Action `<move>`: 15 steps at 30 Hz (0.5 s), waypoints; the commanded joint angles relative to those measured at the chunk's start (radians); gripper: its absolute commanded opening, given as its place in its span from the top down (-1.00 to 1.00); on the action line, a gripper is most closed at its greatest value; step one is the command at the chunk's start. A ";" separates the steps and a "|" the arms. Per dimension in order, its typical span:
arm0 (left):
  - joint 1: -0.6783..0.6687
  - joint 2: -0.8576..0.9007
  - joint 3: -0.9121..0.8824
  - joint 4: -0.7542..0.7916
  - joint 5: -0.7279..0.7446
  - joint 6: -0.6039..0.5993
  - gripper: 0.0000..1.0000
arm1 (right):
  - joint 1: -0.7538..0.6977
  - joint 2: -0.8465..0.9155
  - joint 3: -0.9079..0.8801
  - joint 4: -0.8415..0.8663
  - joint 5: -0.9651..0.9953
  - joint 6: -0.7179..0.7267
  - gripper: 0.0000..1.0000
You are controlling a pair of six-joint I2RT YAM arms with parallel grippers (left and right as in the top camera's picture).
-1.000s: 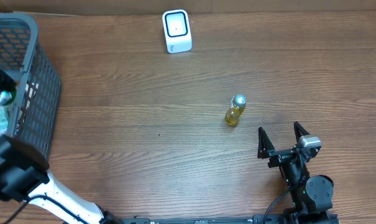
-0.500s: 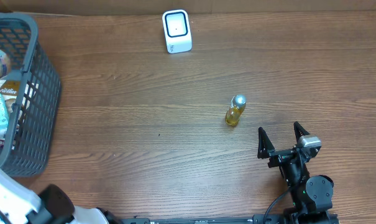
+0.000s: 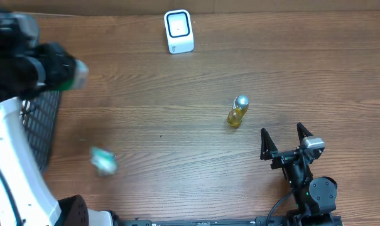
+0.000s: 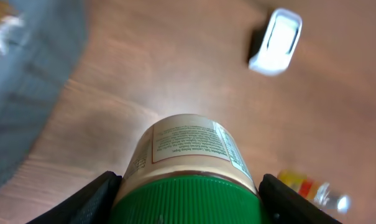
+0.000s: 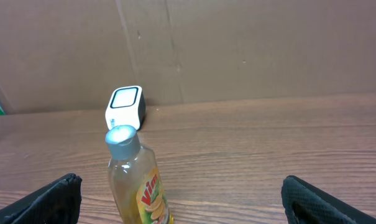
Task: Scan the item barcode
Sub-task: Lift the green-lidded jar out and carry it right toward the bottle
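I have the left hand (image 4: 188, 200) gripping a green-lidded jar (image 4: 189, 144), raised over the bench (image 3: 177, 132) beside the basket (image 3: 46, 122); the right hand (image 3: 284, 134) stands wide, empty, near 1 yellow bottle (image 3: 237, 112); scanner (image 3: 178, 31) at far edge.

The left arm (image 3: 14, 157) is white and looks blurry. It reaches up the left side of the overhead view. The left end effector (image 4: 189, 190) has one finger pressed on each side of a jar (image 4: 188, 149) with a green lid. The right arm (image 3: 310, 185) sits low at the near edge. The right end effector (image 3: 282, 133) has its two fingers spread wide apart.
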 commanded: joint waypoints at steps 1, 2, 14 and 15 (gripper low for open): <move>-0.115 0.013 -0.092 0.016 -0.122 0.000 0.00 | 0.002 -0.010 -0.010 0.002 -0.005 0.001 -1.00; -0.151 0.013 -0.127 0.027 -0.130 -0.005 -0.01 | 0.002 -0.010 -0.010 0.002 -0.005 0.001 -1.00; -0.462 0.014 -0.462 0.227 -0.144 -0.213 -0.01 | 0.002 -0.010 -0.010 0.002 -0.005 0.001 -1.00; -0.488 0.014 -0.488 0.248 -0.144 -0.246 -0.01 | 0.002 -0.010 -0.010 0.002 -0.005 0.001 -1.00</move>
